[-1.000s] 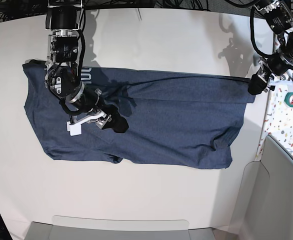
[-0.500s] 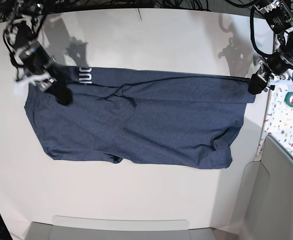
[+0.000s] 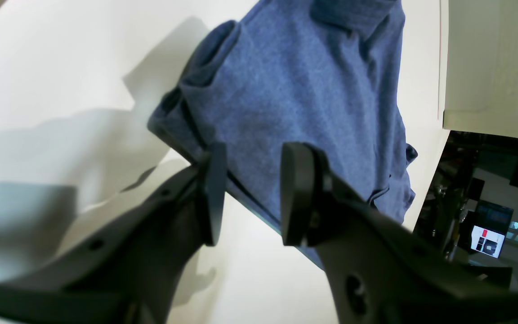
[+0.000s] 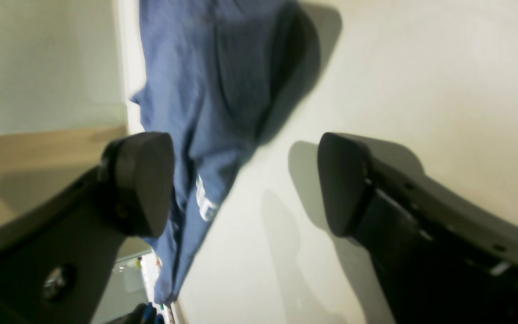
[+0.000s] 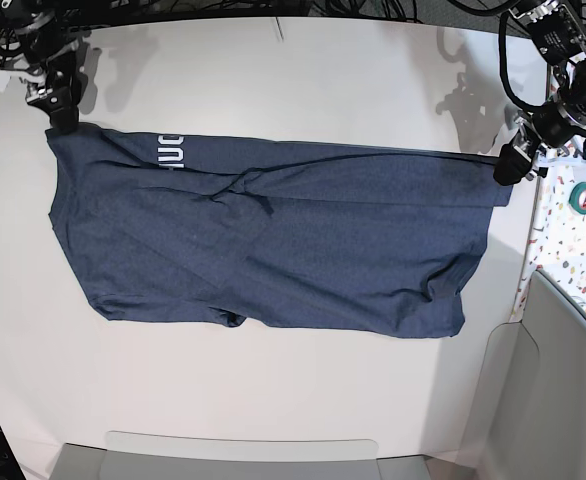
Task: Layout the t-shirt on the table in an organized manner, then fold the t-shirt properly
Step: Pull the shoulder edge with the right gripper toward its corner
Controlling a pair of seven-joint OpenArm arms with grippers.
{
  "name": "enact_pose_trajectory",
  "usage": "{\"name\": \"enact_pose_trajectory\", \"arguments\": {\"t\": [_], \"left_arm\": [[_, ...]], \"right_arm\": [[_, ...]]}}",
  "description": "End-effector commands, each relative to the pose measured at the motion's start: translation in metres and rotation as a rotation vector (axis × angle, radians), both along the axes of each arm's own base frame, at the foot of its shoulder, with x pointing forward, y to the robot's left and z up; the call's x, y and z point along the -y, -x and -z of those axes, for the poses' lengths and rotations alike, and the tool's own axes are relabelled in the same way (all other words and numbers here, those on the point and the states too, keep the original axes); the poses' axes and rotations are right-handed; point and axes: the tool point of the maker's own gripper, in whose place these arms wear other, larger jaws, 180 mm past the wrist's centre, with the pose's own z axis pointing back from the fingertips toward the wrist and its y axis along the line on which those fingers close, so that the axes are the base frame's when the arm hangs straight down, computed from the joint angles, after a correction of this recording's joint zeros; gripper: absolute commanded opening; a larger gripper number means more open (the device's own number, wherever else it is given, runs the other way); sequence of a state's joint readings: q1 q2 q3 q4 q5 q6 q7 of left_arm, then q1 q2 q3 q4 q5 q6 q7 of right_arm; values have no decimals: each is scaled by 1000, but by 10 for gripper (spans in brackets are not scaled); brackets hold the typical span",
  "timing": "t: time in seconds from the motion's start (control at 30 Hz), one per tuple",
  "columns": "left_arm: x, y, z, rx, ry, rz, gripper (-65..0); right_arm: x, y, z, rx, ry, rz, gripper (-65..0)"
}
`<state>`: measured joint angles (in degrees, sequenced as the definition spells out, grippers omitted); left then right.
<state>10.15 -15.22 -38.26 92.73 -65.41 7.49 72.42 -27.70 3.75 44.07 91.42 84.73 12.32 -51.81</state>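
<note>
Navy-blue heathered t-shirt, item laid out on the white table with its long axis running side to side across the base view, partly doubled over so that white letters show only along the far edge toward that view's left. One end of the shirt sits at the view's left under the right gripper; the other end reaches the view's right, where the left gripper hovers over its far corner. Left gripper: in the left wrist view the cloth lies on the table beyond the two dark fingers, which stand partly open with nothing between them. Right gripper: fingers spread wide and empty in the right wrist view, the shirt edge lying just beyond and toward one finger, bare table beneath the gap. Judgement: each arm is nearest its own end of the long axis, so the coming move likely turns on the right gripper dropping onto the far left-of-view corner, directly ahead of its fingertips, and the left gripper closing on its own corner before any stretch or fold along that axis.
</note>
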Motion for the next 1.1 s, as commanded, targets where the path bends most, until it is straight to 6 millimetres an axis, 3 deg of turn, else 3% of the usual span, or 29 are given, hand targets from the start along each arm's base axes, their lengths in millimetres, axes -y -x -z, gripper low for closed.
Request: {"name": "enact_pose_trajectory", "arguments": {"t": [0.0,0.2,0.33,0.37,0.43,0.53,0.67,0.83,1.07], "left_arm": [[-1,-5,-12,30,4,13,-444],[1,-2,-10,19,9,22,-444],[3,0,-10,11,18,34,-444],[3,0,-10,10,19,35,-444],[1,0,-11,13,18,30,-444],[-3,1,-13,18,13,19,-444],[-26,6,-22,44,-3,-58,-441],[-32,14,-22,35,19,-83,-383],[-16,31,26,-64,180,-141,-348]], "right_arm": [[4,-7,-3,18,4,2,-159],[5,-32,6,44,-47,29,-159],[5,-37,8,31,-15,18,-177],[5,-37,8,30,-14,17,-210],[4,-37,9,27,-13,15,-342],[5,-34,11,14,-10,14,-643],[9,-34,9,14,1,10,-642],[10,-32,10,9,4,11,-650],[9,-32,10,10,3,9,-650]]}}
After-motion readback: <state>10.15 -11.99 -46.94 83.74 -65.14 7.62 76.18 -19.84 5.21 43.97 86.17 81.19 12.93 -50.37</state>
